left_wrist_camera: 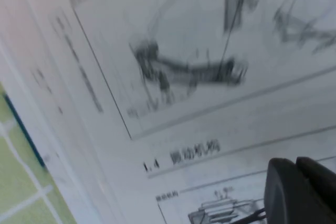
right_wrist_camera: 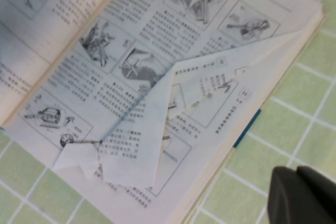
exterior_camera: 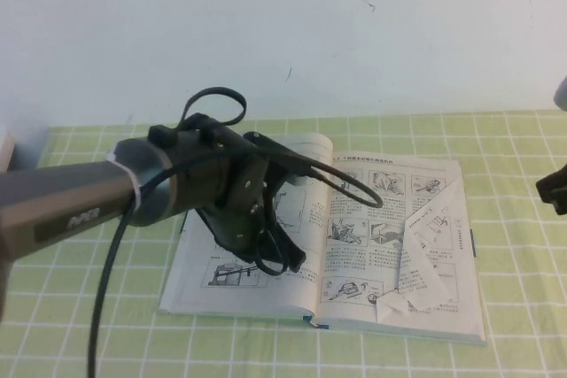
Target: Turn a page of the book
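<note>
The large open white-paged book lies on the green checked cloth. Its thin white page is folded over, unturned. The left gripper rests on the left leaf, its opening indiscernible. The right gripper is parked at the right edge, state indiscernible. A regrasp of the page's free corner is judged necessary.

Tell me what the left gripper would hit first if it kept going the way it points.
Most likely the book's left-hand printed sheet: the left gripper points down at it, low over the open book near the spine. Contact cannot be judged. The right gripper waits off the book's right edge.
</note>
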Robot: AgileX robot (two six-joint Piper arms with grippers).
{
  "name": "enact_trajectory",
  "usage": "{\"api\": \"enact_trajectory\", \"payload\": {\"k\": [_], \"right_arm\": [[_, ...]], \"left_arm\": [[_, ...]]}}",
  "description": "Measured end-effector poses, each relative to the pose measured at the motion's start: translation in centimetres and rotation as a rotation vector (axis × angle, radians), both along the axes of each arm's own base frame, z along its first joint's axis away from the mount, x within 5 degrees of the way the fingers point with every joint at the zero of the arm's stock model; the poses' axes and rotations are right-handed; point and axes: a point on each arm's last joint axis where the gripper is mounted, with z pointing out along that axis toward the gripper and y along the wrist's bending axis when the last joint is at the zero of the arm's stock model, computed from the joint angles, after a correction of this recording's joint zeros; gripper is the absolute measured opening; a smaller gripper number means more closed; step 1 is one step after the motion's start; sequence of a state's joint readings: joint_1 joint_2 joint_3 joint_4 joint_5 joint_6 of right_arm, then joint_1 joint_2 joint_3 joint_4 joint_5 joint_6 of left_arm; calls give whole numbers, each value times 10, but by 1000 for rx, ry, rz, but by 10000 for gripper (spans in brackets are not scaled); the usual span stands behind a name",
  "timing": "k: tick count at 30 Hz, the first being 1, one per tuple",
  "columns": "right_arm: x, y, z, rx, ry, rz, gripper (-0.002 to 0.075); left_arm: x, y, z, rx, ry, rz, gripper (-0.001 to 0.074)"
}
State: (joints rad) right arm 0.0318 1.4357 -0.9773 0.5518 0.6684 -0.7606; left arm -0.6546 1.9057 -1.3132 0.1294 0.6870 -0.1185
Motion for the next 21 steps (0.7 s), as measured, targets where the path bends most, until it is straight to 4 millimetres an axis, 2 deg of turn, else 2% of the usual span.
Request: {"api": "enact_trajectory", "payload": {"k": [3,7,10,12,16,21], "right_arm": [[-25,-3,14,0,-116,-40,-2],[-62,-6,33,5,-306,-69,-3],[-89,-7,40,10,-420,-61,-3],[-106,-6,45,20,-482,-52,-3],[-136,-6,50,34,-589,-39,-3],[-163,-4,55,71,-664,-28,-3]], "left_arm": [[-10,6,28,-104,-118,-14,-2],[-37,24,64,-245,-277,-30,-2],[-65,45,93,-335,-388,-40,-2],[-86,60,105,-377,-441,-44,-2],[-124,89,111,-417,-487,-38,-3],[-167,122,110,-490,-538,-8,-2]]}}
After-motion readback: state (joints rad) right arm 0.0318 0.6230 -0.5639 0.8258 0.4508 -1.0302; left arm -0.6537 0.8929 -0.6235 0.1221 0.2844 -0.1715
